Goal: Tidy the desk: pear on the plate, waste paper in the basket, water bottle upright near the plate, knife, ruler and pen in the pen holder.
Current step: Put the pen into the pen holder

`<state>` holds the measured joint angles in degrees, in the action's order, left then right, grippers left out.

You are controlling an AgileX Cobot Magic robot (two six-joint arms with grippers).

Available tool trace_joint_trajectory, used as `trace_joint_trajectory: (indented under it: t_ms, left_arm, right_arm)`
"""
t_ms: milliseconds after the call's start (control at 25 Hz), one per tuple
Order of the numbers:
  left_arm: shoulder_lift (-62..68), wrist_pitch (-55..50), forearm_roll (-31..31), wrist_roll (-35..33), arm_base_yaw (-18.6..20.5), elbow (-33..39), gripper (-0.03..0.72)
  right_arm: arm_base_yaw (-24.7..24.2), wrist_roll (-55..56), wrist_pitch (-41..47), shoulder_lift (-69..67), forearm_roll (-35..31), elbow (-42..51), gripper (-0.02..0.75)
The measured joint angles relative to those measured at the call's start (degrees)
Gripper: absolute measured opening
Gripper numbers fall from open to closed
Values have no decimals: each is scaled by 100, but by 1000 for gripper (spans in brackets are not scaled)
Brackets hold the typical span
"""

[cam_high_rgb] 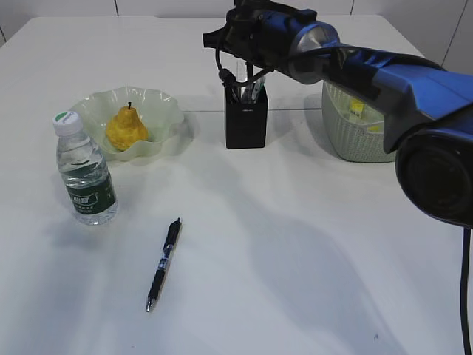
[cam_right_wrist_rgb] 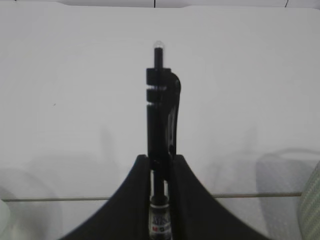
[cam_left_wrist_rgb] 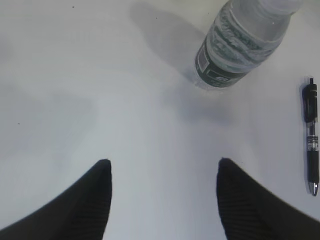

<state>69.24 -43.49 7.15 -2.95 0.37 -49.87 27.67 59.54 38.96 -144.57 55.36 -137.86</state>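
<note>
My right gripper (cam_right_wrist_rgb: 160, 157) is shut on a black pen (cam_right_wrist_rgb: 161, 100), whose clip end sticks out past the fingertips. The right arm (cam_high_rgb: 295, 37) hangs over the black pen holder (cam_high_rgb: 246, 122), where several thin items stand; I cannot tell knife or ruler among them. A second black pen (cam_high_rgb: 163, 264) (cam_left_wrist_rgb: 312, 145) lies on the desk (cam_high_rgb: 295, 259). The pear (cam_high_rgb: 127, 127) sits on the wavy green plate (cam_high_rgb: 166, 111). The water bottle (cam_high_rgb: 83, 171) (cam_left_wrist_rgb: 240, 42) stands upright in front of the plate. My left gripper (cam_left_wrist_rgb: 164, 162) is open and empty above bare desk.
The sage green basket (cam_high_rgb: 355, 133) stands right of the pen holder, partly behind the right arm, with something yellow (cam_high_rgb: 358, 107) inside. The basket's edge (cam_right_wrist_rgb: 312, 210) also shows at the right of the right wrist view.
</note>
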Motion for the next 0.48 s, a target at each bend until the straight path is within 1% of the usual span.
trace_joint_trajectory:
  t_ms: [320, 480]
  left_arm:
    - [0, 0, 0, 0, 0, 0, 465]
    - [0, 0, 0, 0, 0, 0, 465]
  right_arm:
    - [-68, 97, -72, -188, 59, -9, 54]
    - [-68, 97, -72, -279, -66, -9, 54]
